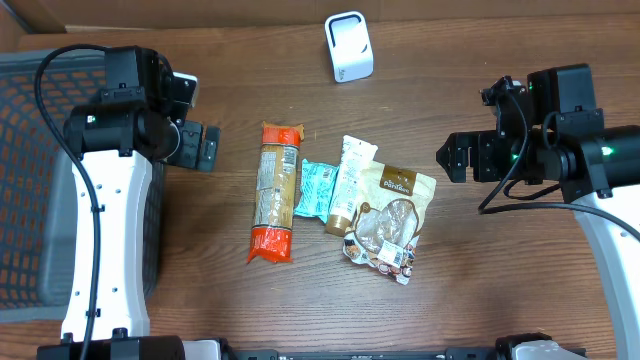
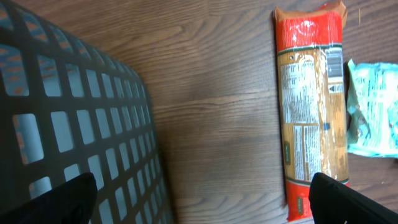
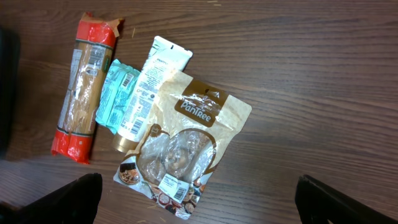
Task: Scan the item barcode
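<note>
Both wide open, empty: left gripper (image 1: 203,147), right gripper (image 1: 450,158). Long orange-red plastic pasta packet (image 1: 275,192) flat on brown wooden table (image 1: 500,280), nearest left. Advice: grasp mid-length, barcode (image 2: 334,63) uncovered, facing white box scanner (image 1: 348,46).

Overhead looks down; both wrist views share the pasta packet (image 3: 84,106)

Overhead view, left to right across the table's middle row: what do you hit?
grey mesh basket, open left gripper, long orange-red pasta packet, crumpled teal sachet, white tube with gold cap, tan snack pouch, open right gripper. White box scanner at the back: omitted.
</note>
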Available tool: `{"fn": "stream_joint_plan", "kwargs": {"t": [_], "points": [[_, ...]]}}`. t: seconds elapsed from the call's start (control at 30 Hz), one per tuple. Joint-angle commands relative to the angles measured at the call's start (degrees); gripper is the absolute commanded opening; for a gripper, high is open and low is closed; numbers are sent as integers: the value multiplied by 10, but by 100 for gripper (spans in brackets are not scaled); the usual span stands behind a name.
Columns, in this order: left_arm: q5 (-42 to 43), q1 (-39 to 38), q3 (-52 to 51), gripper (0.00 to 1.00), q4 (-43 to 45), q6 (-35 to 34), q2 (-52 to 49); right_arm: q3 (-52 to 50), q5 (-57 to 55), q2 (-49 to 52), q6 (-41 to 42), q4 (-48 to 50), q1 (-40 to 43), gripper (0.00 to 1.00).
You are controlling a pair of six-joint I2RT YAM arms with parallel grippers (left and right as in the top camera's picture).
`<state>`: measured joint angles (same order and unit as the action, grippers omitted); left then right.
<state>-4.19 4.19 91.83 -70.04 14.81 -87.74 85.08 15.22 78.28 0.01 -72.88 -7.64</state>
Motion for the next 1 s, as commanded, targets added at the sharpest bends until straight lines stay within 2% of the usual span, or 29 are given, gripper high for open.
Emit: {"fn": "stream_joint_plan", "kwargs": {"t": [0.0, 0.03, 0.07, 0.13, 0.23, 0.47, 0.73, 0.97], "points": [[-11, 3, 2, 100, -19, -3, 15, 7, 3, 0, -2, 3, -4, 100], [-27, 5, 2, 100, -40, -61, 15, 7, 3, 0, -2, 3, -4, 100], [-34, 6, 2, 99, -47, -85, 16, 7, 3, 0, -2, 3, -4, 100], [-40, 14, 2, 100, -87, -200, 18, 7, 3, 0, -2, 1, -4, 100], [-31, 19, 2, 100, -116, -255, 22, 7, 3, 0, -2, 2, -4, 100], [-40, 24, 2, 99, -127, -233, 46, 7, 3, 0, -2, 3, -4, 100], [-55, 79, 2, 100, -115, -111, 49, 7, 3, 2, -2, 3, -4, 100], [-30, 101, 2, 100, -83, -59, 49, 7, 3, 2, -2, 2, -4, 100]]}}
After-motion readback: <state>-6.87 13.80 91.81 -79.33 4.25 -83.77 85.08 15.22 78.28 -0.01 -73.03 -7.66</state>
